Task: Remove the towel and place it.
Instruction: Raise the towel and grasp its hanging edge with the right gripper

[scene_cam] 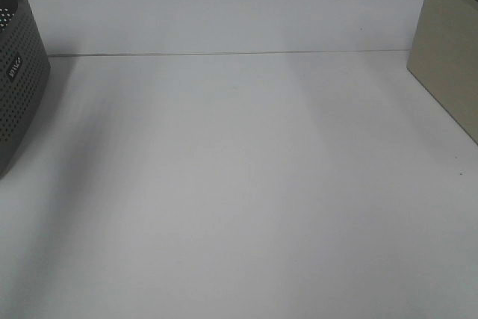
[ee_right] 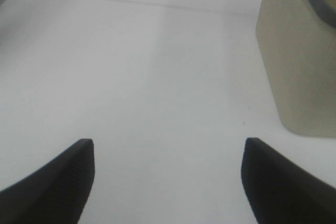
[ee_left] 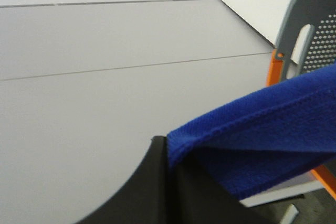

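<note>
The towel [ee_left: 262,129] is a royal-blue cloth with a stitched edge, seen only in the left wrist view. One folded edge of it is pinched between the black fingers of my left gripper [ee_left: 167,148], which is shut on it, and the rest drapes off to the side. In the right wrist view my right gripper [ee_right: 169,148] stands open above the bare white table [ee_right: 131,77], with nothing between its fingers. Neither gripper nor the towel appears in the exterior high view.
A dark perforated basket [scene_cam: 19,72] stands at the table's left edge. A beige box [scene_cam: 448,65] stands at the right edge, close to my right gripper as the beige box [ee_right: 296,56]. A grey and orange basket [ee_left: 310,30] is behind the towel.
</note>
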Motion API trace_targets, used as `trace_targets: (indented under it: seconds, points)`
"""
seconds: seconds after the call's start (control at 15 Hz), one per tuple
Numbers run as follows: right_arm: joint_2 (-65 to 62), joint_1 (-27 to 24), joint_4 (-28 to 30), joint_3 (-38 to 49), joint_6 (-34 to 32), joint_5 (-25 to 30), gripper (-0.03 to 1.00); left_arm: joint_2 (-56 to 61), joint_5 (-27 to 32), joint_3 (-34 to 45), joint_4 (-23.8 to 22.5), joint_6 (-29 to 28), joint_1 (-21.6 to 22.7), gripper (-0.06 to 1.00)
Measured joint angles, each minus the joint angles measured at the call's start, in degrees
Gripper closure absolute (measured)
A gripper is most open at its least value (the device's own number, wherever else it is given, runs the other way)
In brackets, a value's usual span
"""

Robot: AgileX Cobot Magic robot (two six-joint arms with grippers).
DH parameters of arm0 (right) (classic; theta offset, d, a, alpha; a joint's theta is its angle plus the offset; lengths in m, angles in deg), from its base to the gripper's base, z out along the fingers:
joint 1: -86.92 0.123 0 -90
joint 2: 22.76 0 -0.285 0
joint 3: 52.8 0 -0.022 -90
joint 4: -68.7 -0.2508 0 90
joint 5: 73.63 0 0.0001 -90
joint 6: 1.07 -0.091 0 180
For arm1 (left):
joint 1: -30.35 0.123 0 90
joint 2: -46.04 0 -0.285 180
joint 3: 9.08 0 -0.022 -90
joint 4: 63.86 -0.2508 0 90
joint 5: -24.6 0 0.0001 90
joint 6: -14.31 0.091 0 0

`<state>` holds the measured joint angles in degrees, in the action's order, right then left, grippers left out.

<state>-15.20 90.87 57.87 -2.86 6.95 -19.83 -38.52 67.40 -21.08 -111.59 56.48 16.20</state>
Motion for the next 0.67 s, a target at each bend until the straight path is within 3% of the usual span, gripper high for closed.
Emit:
trace_targets:
  seconds: [0.07, 0.13, 0.2, 0.27, 0.47, 0.67]
  points:
    - [0.23, 0.0, -1.03, 0.0, 1.09, -2.81, 0.21, 0.29, -1.2, 0.0, -3.78, -1.09, -2.52, 0.94]
    - [5.33, 0.0, -4.7, 0.0, 5.33, -5.39, 0.21, 0.4, -4.24, 0.0, -10.31, -2.92, -8.71, 0.94]
    - [9.57, 0.0, -7.73, 0.0, 9.45, -6.59, 0.21, 0.4, -6.25, 0.0, -12.38, -4.01, -11.46, 0.94]
    - [11.86, 0.0, -9.63, 0.0, 12.03, -7.51, 0.21, 0.4, -7.51, 0.0, -13.06, -4.41, -12.61, 0.94]
    - [25.9, 0.0, -23.43, 0.0, 29.74, -15.18, 0.21, 0.4, -13.24, 0.0, -13.87, -5.16, -18.96, 0.94]
    - [40.22, 0.0, -47.61, 0.0, 56.21, -19.6, 0.21, 0.23, -15.64, 0.0, -13.01, -4.81, -24.64, 0.94]
